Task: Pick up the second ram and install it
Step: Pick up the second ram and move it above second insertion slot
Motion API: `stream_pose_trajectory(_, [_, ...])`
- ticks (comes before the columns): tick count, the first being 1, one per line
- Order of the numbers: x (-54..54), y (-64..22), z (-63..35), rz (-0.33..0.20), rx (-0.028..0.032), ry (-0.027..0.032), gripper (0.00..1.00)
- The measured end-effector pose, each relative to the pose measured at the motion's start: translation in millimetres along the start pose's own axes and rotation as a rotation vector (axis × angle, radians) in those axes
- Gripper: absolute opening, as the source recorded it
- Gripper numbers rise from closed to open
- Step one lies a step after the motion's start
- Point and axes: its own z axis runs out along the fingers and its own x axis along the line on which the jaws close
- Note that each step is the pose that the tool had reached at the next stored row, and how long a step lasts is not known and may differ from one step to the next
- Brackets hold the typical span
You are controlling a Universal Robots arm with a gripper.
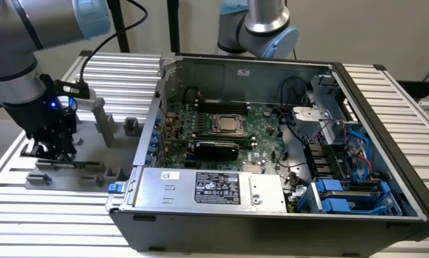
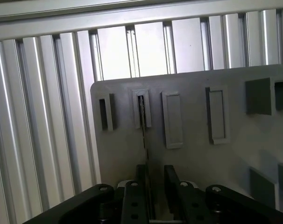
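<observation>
The second ram (image 2: 143, 126) stands on edge in a slot of the grey holder plate (image 2: 235, 154), showing as a thin dark line that runs back between my fingers. My gripper (image 2: 156, 179) is open around it, the stick lying close to one finger (image 2: 141, 179) with a gap to the other. In the exterior view my gripper (image 1: 57, 155) is down over the grey holder (image 1: 38, 178) at that view's left, where the green stick (image 1: 81, 164) lies along it. The motherboard (image 1: 261, 121) with its long black slots (image 1: 222, 103) sits inside the open computer case (image 1: 200, 215).
The holder rests on a ribbed aluminium table (image 1: 49, 226), next to the case wall (image 1: 157, 107). A CPU socket (image 1: 227, 124) sits mid-board, with cables and blue drive bays (image 1: 343, 196) on the exterior view's right. A second arm (image 1: 261, 27) stands behind the case.
</observation>
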Motion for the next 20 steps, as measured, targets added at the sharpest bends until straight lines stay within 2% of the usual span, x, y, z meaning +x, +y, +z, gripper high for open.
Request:
stream_pose_trajectory(7, [0.3, -2.2, 6.9, -0.001, -0.003, 0.0004, 1.0])
stream_pose_trajectory(10, [0.1, -4.3, 9.1, -0.005, -0.0066, 0.001, 1.0])
stream_pose_trajectory(14, [0.0, -4.5, 12.9, -0.019, -0.0128, 0.0035, 1.0])
stream_pose_trajectory(20, [0.0, -4.9, 17.3, -0.038, -0.0145, 0.0079, 1.0])
